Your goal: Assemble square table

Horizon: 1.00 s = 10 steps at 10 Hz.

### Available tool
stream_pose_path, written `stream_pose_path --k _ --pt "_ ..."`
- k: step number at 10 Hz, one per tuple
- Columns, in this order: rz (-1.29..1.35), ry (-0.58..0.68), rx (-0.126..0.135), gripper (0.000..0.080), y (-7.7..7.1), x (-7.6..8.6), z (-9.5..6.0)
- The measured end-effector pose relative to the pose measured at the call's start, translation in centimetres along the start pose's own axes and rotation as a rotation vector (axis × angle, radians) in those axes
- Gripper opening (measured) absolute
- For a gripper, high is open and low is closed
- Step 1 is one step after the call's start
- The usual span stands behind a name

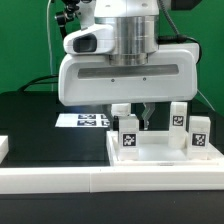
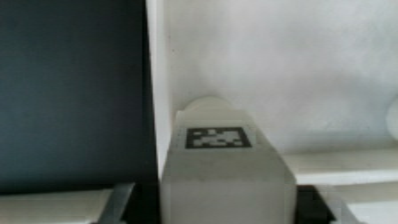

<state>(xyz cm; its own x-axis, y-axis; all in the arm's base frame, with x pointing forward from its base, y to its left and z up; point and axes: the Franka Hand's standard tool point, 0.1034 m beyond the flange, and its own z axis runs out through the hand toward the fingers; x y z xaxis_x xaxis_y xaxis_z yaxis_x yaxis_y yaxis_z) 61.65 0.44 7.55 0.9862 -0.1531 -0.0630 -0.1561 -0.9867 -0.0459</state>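
The white square tabletop (image 1: 165,152) lies on the black table at the exterior view's right, rim up. A white leg with a tag (image 1: 128,136) stands upright at its near left corner, right under my gripper (image 1: 133,116). In the wrist view the same leg (image 2: 219,138) fills the space between my fingers (image 2: 128,200), and my gripper (image 2: 219,205) is shut on it. The tabletop (image 2: 302,70) lies beyond the leg. Two more tagged legs (image 1: 178,115) (image 1: 198,128) stand upright on the tabletop's right side.
The marker board (image 1: 82,120) lies flat on the black table behind and left of the tabletop. A long white rail (image 1: 90,182) runs along the front. A white piece (image 1: 3,148) shows at the left edge.
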Motion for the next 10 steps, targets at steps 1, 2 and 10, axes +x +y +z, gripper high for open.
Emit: stream_pose_path --k 1,2,10 --pt "0.043 0.0 0.0 0.0288 -0.01 0.0 0.0" --pt "0.114 0.001 0.0 0.0288 -0.03 0.01 0.0" --pt "0.904 0.01 0.052 0.029 -0.21 -0.05 0.06"
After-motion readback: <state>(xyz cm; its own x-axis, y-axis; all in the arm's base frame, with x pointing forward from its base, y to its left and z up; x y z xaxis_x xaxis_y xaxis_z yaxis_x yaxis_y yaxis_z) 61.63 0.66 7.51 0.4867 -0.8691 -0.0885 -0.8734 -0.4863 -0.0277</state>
